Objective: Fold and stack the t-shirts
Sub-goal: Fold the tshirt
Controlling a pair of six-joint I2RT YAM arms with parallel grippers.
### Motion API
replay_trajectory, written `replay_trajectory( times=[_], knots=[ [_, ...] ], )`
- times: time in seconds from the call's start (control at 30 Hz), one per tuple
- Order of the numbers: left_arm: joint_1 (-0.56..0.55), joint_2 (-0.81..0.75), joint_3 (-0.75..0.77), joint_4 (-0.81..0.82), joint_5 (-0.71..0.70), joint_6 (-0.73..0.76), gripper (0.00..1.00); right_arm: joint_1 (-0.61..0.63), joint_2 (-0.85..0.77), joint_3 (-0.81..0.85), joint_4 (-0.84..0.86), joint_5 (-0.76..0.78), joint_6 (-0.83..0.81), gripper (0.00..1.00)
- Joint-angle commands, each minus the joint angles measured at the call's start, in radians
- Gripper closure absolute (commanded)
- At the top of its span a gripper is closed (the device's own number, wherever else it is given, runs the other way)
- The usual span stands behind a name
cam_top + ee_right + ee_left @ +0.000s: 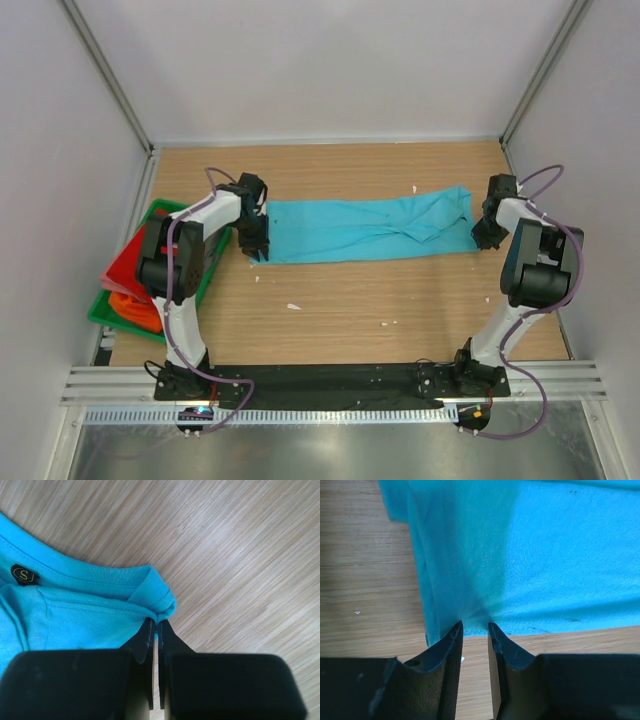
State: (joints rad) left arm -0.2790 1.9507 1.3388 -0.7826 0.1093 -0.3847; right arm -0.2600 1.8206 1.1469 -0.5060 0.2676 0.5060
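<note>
Pinching the neckband of the turquoise t-shirt [75,615], the right tool [156,625] has its fingers pressed almost together. The left tool [474,625] is at the opposite edge, its fingers parted. The shirt lies stretched long across the wooden bench [350,310]. A red t-shirt [125,262] and an orange t-shirt [135,305] sit in a green tray [160,207] beside the left arm.

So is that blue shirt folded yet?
Partly: the turquoise t-shirt lies in a long narrow band, sides folded in, not yet folded crosswise.
</note>
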Motion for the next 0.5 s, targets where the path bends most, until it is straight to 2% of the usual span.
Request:
replay_trajectory(
  times=[0.0, 0.07, 0.1, 0.2, 0.37, 0.47],
  knots=[
    [0.012, 0.024, -0.038, -0.011, -0.025, 0.029, 0.71, -0.01, 0.022, 0.031, -0.028, 0.082, -0.043, 0.96],
    [0.004, 0.001, -0.032, -0.006, -0.001, 0.027, 0.7, 0.002, 0.016, 0.049, -0.051, 0.041, -0.047, 0.79],
    [0.0, -0.028, -0.03, -0.006, 0.027, 0.033, 0.67, 0.007, 0.008, 0.078, -0.089, 0.035, -0.052, 0.66],
    [-0.02, -0.079, -0.009, -0.027, 0.076, 0.038, 0.62, 0.016, -0.05, 0.132, -0.167, 0.006, -0.055, 0.55],
    [-0.026, -0.147, -0.004, -0.038, 0.141, 0.041, 0.61, 0.086, -0.179, 0.142, -0.183, -0.082, -0.023, 0.49],
    [-0.028, -0.167, 0.0, -0.034, 0.161, 0.038, 0.62, 0.227, -0.191, 0.108, -0.126, -0.145, 0.055, 0.52]
  ],
)
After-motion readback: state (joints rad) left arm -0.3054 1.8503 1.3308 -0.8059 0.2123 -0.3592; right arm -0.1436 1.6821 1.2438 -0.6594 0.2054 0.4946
